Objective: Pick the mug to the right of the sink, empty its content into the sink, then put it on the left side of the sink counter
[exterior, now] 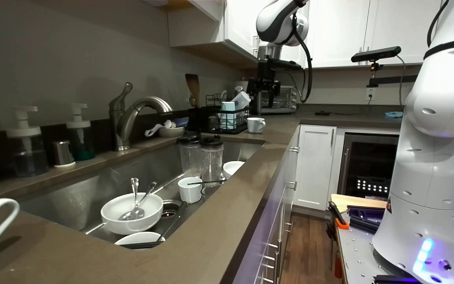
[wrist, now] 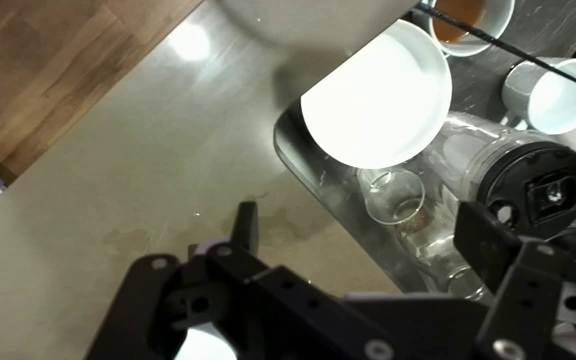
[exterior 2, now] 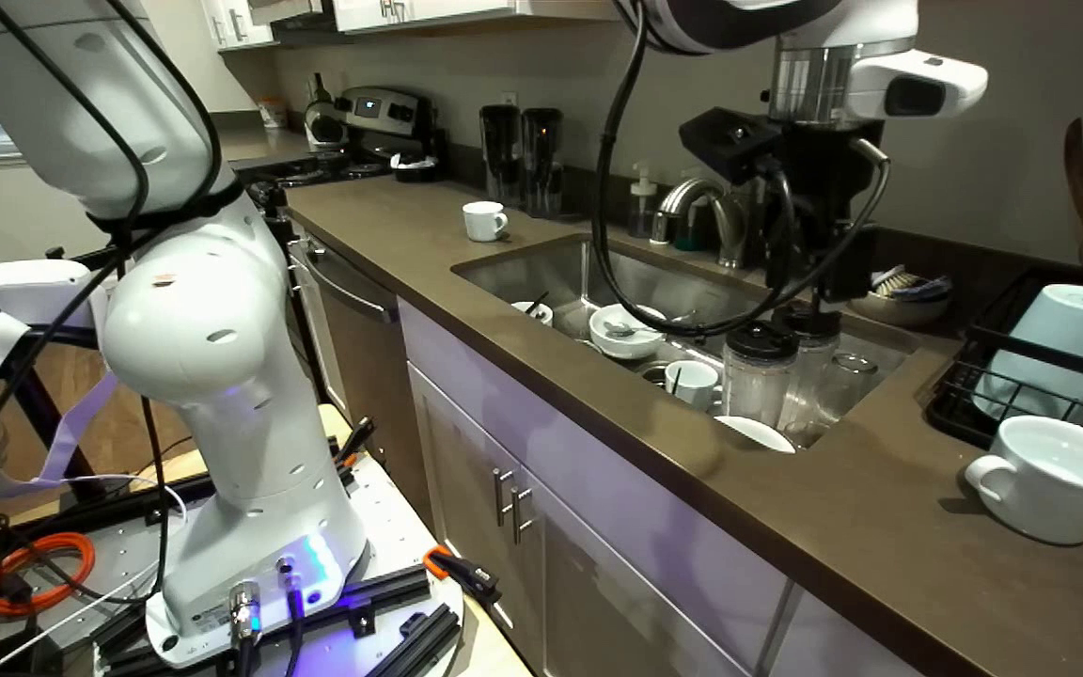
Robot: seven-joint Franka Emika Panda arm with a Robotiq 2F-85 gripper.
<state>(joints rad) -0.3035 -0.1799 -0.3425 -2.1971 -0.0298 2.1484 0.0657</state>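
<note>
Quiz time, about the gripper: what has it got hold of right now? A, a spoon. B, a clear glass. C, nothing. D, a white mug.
C: in the wrist view the gripper has its jaws wide apart, and through the gap you see parts of the sink counter and the sink, with nothing clasped.
</note>
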